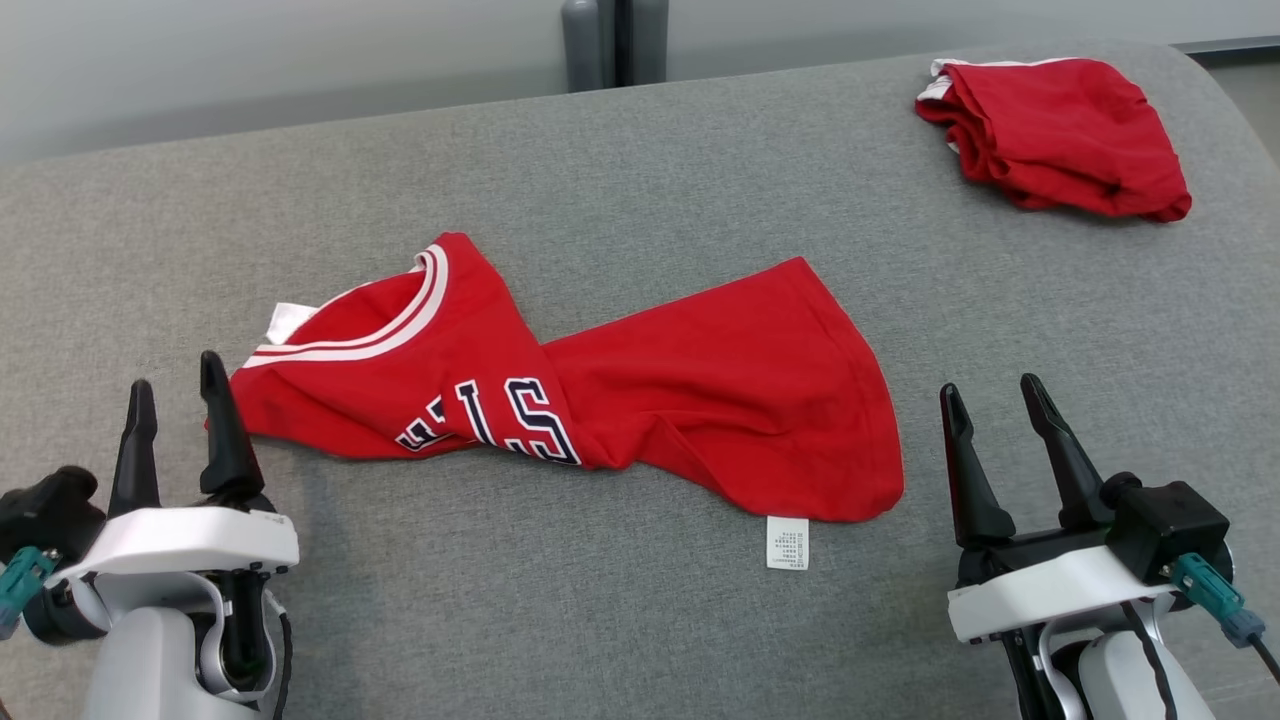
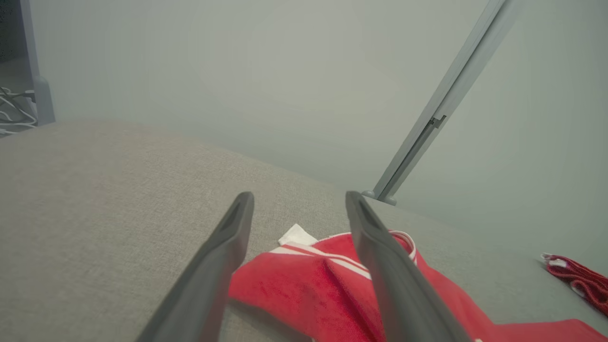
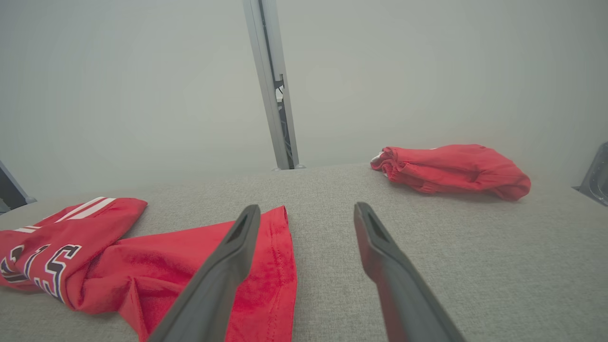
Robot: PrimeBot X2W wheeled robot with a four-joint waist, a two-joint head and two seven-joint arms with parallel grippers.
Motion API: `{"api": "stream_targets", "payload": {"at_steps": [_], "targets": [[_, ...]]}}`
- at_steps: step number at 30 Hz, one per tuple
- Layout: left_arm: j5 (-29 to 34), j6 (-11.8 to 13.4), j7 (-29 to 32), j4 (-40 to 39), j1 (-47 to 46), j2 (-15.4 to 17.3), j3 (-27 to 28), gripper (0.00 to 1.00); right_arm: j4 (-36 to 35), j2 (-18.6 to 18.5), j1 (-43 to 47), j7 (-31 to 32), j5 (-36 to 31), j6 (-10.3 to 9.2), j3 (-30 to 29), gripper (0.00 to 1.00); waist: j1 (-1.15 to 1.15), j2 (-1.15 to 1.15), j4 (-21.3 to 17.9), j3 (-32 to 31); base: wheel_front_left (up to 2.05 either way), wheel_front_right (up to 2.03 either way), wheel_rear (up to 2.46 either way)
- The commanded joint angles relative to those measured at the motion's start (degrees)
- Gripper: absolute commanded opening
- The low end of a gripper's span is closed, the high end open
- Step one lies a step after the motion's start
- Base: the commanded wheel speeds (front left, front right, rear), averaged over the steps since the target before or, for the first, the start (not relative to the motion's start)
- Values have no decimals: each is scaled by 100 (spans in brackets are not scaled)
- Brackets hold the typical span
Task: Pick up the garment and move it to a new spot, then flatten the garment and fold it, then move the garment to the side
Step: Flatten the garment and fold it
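As the twisted red navy-lettered jersey [image 1: 600, 400] lies on the grey fabric table [image 1: 640, 180] between them, left gripper [image 1: 175, 372] and right gripper [image 1: 989, 385] stand spread and empty; flattening looks next, needing opposite edges pinched.

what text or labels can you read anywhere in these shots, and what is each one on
"S": a navy, white-edged letter on the red jersey. The letters beside it are cut off by a fold, so the word cannot be read.
White care label at the jersey's hem: printed lines, too small to read.
White neck tag: no print legible.
Other red garment at the far right: no text seen.
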Motion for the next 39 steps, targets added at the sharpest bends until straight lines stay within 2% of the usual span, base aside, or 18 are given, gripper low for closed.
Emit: {"api": "stream_targets", "payload": {"at_steps": [1,6,11,15,18,28,37,38,39], "targets": [[103,-37,-19,-85,-13,22,18,100,-6,-32,53,-6,-18,1,-7,100,0,0,21,9,0,0,0],[737,-207,-19,-300,-310,-13,-353,100,27,-34,7,-6,-39,1,35,100,0,0,100,28,0,0,0],[1276,-293,112,354,-1041,52,-1096,100,53,-34,-99,-6,-10,0,152,100,0,0,22,77,0,0,0],[1566,-287,599,1039,-1768,82,-1481,100,37,-34,-160,-6,1,0,140,100,0,0,-125,181,0,0,0],[2018,-195,1386,1739,-2495,179,-1927,100,27,-35,-183,-6,3,0,142,100,0,0,-268,327,0,0,0],[2706,10,2989,3100,-3906,376,-2524,100,-28,-34,-335,-6,82,0,251,100,0,0,-573,689,0,0,0],[2769,2,3584,3906,-4383,415,-2702,100,-32,-34,-391,-6,134,0,308,100,0,0,-777,816,0,0,0],[2741,-26,3639,4009,-4388,424,-2704,99,-29,-34,-390,-6,138,1,304,100,0,0,-790,814,0,0,0],[2725,-45,3673,4088,-4395,437,-2707,91,-32,-34,-391,-6,141,1,300,100,0,0,-799,810,0,0,0]]}}
